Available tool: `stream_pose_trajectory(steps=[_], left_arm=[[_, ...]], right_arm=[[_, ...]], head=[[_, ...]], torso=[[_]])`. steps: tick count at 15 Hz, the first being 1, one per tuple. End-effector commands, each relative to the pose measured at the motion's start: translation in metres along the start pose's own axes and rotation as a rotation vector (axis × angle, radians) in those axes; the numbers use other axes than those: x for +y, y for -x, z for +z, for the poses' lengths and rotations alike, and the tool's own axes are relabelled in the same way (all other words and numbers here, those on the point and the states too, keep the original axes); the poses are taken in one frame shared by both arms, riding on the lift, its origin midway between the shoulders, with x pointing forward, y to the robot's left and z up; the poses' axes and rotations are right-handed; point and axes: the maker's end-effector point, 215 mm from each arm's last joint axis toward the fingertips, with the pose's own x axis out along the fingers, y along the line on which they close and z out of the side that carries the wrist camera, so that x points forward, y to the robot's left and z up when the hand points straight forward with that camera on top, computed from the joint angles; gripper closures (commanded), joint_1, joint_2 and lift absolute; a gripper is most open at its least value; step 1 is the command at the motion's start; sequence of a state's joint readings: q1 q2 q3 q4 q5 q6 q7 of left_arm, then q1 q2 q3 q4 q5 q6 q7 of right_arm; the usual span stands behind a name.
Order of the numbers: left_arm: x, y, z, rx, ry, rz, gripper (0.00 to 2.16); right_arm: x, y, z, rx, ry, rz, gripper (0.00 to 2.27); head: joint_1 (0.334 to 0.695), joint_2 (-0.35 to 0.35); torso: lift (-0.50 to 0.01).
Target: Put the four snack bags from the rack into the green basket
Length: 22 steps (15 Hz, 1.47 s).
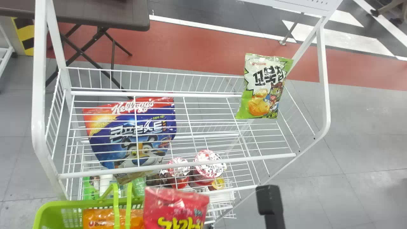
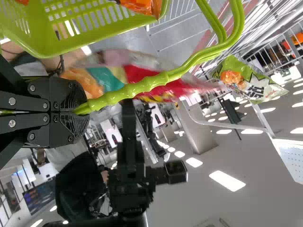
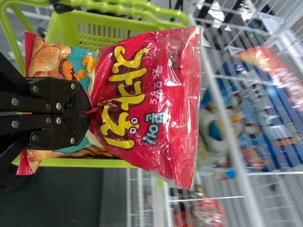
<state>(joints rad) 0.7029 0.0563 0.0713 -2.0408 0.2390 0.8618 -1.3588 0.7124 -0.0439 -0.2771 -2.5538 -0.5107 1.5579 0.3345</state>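
Observation:
In the head view, a black part of my right gripper's arm (image 1: 269, 203) rises at the bottom, right of a red snack bag (image 1: 176, 206). My right gripper (image 3: 87, 112) is shut on a fold in the middle of that bag's front, beside the green basket (image 3: 61, 28). The basket (image 1: 51, 210) holds an orange bag (image 1: 98, 218). My left gripper (image 2: 78, 112) is shut on the basket's handle (image 2: 142, 87). A green and white snack bag (image 1: 265, 87) leans at the right rear of the rack (image 1: 178, 166).
A blue and red cereal bag (image 1: 133, 133) lies behind the rack's wires on the left. Red-lidded cups (image 1: 208, 167) sit lower in the rack. White posts frame both sides, and a brown table (image 1: 105, 14) stands behind on the left.

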Motion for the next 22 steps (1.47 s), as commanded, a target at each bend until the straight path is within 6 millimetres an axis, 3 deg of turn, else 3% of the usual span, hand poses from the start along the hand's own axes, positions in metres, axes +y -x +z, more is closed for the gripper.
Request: stream_pose_trajectory(steps=[1, 2, 8, 13, 14, 16, 17, 19, 22], left_arm=[[0.000, 0.000, 0.000, 0.001, -0.002, 0.001, 1.65], [0.000, 0.000, 0.000, 0.001, -0.002, 0.001, 1.65], [-0.003, -0.001, -0.001, 0.002, 0.000, -0.013, 1.65], [-0.005, -0.001, -0.004, 0.006, 0.006, -0.018, 1.65], [-0.006, -0.001, -0.003, 0.005, 0.002, -0.018, 1.65], [-0.007, -0.002, -0.003, 0.009, -0.001, -0.022, 1.65], [-0.007, -0.001, -0.003, 0.011, 0.000, -0.021, 1.65], [-0.008, -0.003, -0.003, 0.012, -0.003, -0.023, 1.65], [-0.010, -0.004, -0.005, 0.018, -0.001, -0.026, 1.65]], right_arm=[[-0.005, -0.027, -0.025, 0.090, -0.036, 0.016, 2.23], [-0.004, -0.035, -0.033, 0.114, -0.033, 0.017, 2.23], [0.002, -0.068, -0.004, 0.034, 0.037, 0.008, 2.22], [0.057, -0.076, -0.018, 0.048, 0.073, 0.135, 2.22], [0.060, -0.078, -0.022, 0.061, 0.081, 0.136, 2.22], [0.048, -0.082, -0.033, 0.100, 0.074, 0.116, 2.14], [0.042, -0.084, -0.034, 0.104, 0.070, 0.103, 1.76], [0.031, -0.079, -0.032, 0.092, 0.053, 0.087, 0.06], [0.009, -0.066, -0.019, 0.055, 0.039, 0.040, 0.04]], head=[[0.695, -0.350], [0.695, -0.350], [0.695, -0.350], [0.695, -0.215], [0.695, -0.148], [0.695, -0.099], [0.695, -0.092], [0.695, -0.120], [0.695, -0.201]], torso=[[-0.008], [-0.008], [-0.008], [-0.008], [-0.008], [-0.008], [-0.008], [-0.008], [-0.008]])
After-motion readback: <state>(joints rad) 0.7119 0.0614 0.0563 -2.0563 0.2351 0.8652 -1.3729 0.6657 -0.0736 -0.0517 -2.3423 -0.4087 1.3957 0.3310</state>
